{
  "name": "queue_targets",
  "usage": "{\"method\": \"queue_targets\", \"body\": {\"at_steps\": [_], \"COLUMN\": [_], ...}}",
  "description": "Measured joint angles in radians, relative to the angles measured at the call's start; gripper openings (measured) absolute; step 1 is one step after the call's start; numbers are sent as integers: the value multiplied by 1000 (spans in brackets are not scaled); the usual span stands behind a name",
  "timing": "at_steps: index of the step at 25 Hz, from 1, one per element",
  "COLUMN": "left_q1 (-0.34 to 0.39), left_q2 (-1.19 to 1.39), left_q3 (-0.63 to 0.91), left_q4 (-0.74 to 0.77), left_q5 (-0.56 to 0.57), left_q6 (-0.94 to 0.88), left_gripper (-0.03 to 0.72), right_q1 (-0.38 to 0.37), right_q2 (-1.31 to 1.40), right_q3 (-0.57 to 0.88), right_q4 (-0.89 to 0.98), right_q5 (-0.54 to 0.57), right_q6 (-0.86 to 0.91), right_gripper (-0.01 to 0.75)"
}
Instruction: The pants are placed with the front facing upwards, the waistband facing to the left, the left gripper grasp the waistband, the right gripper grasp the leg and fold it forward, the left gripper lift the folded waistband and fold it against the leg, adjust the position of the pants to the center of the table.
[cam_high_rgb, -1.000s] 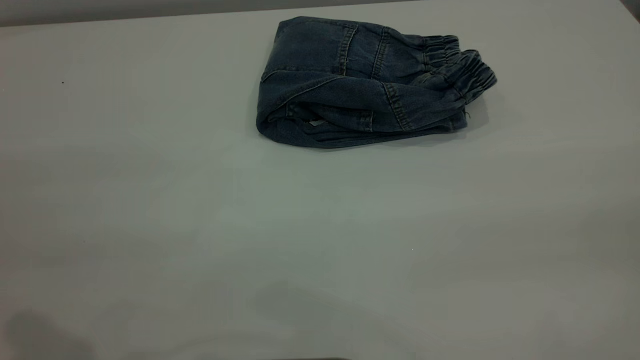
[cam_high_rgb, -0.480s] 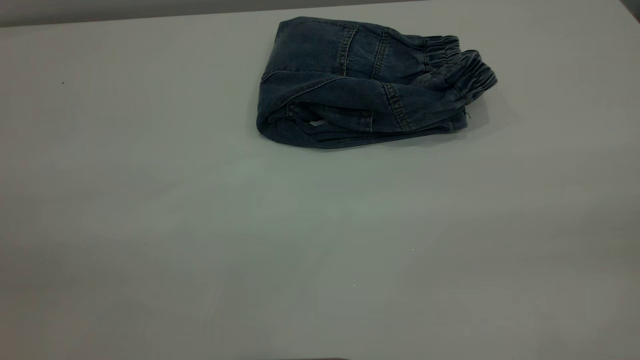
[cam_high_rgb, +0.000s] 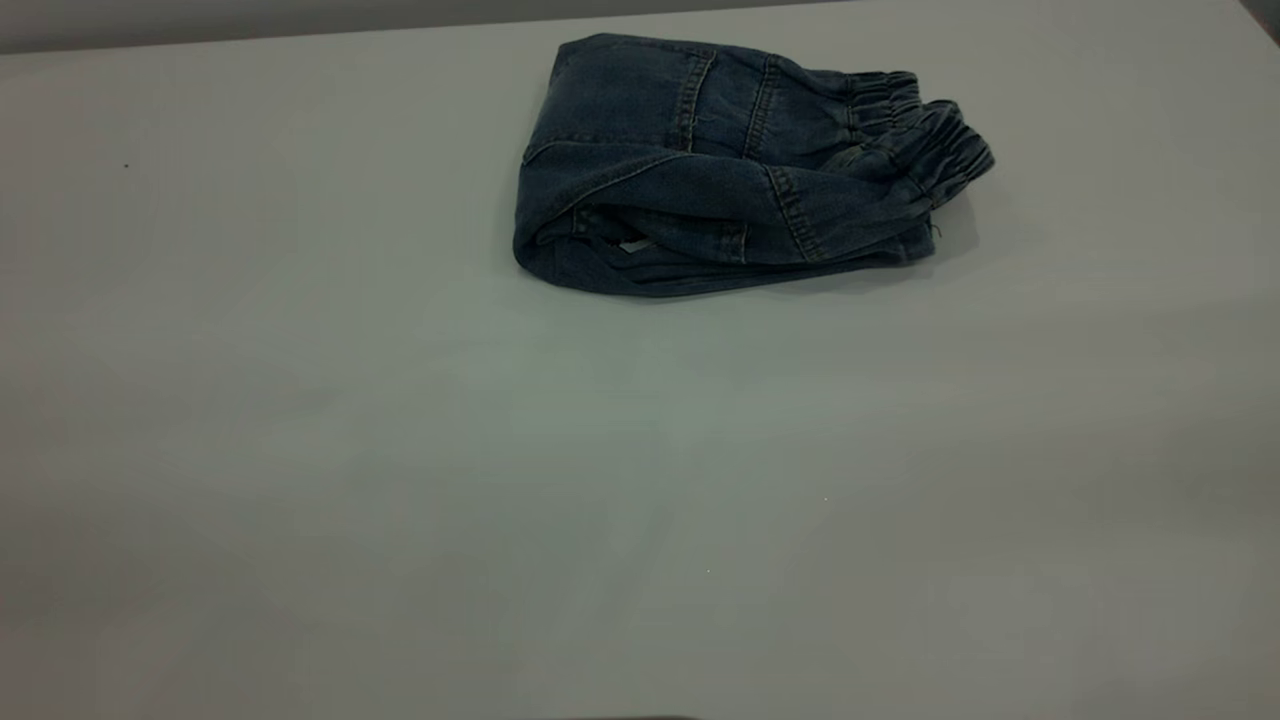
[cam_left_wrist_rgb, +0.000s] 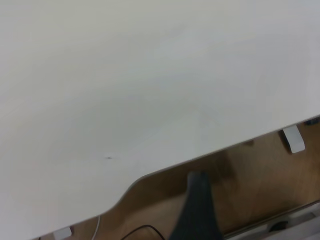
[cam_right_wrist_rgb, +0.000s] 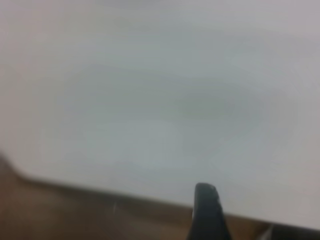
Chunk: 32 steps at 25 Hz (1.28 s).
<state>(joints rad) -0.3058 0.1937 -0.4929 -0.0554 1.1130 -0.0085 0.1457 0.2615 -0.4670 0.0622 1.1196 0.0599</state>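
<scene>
Folded into a compact bundle, the pants (cam_high_rgb: 720, 170), lying in the upper middle of the exterior frame, a little to the right of centre and close to the far edge of the table (cam_high_rgb: 400, 450). Long axis running left to right across the frame, with the rounded fold at the left end and the gathered waistband (cam_high_rgb: 925, 130) stacked at the right end. No arm anywhere in the exterior view. Only a dark tip of the left gripper (cam_left_wrist_rgb: 197, 205) in its wrist view, held over the table edge with brown floor (cam_left_wrist_rgb: 250, 175) beyond it, and no denim in sight. Likewise only a tip of the right gripper (cam_right_wrist_rgb: 206, 210), also at a table edge. Open or closed: cannot tell for either one. Both therefore well apart from the bundle; probably a slightly shorter reach from the right side, since the bundle sits right of centre, so a pull toward the frame's middle seems what remains. Compared with one second ago: pants unmoved, same creases; faint shadows at the lower left and bottom centre of the table now gone.
</scene>
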Motion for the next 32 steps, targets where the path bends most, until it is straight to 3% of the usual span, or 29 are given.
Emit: {"method": "queue_targets", "body": {"at_steps": [3,6,14,20,32], "left_q1": [0,5,197,273,298], "left_q2": [-4,-12,-34,-176,-212], "left_q3": [0,0,0,0,0], "left_q4": [0,0,-1,-1,-3], "left_q5": [0,0,0,4,9], "left_q6": [0,0,0,0,0], "left_gripper": [537,537,537,537,537], "right_q1": [-67,-82,-84,-84,-84], "right_q2": [-104,-208,-272,-272,-272], "right_q3": [0,0,0,0,0], "right_q4": [0,1,2,2,5], "right_q5": [3,7,11,11,11], "right_q6": [0,0,0,0,0], "right_gripper": [422,422,422,422,422]}}
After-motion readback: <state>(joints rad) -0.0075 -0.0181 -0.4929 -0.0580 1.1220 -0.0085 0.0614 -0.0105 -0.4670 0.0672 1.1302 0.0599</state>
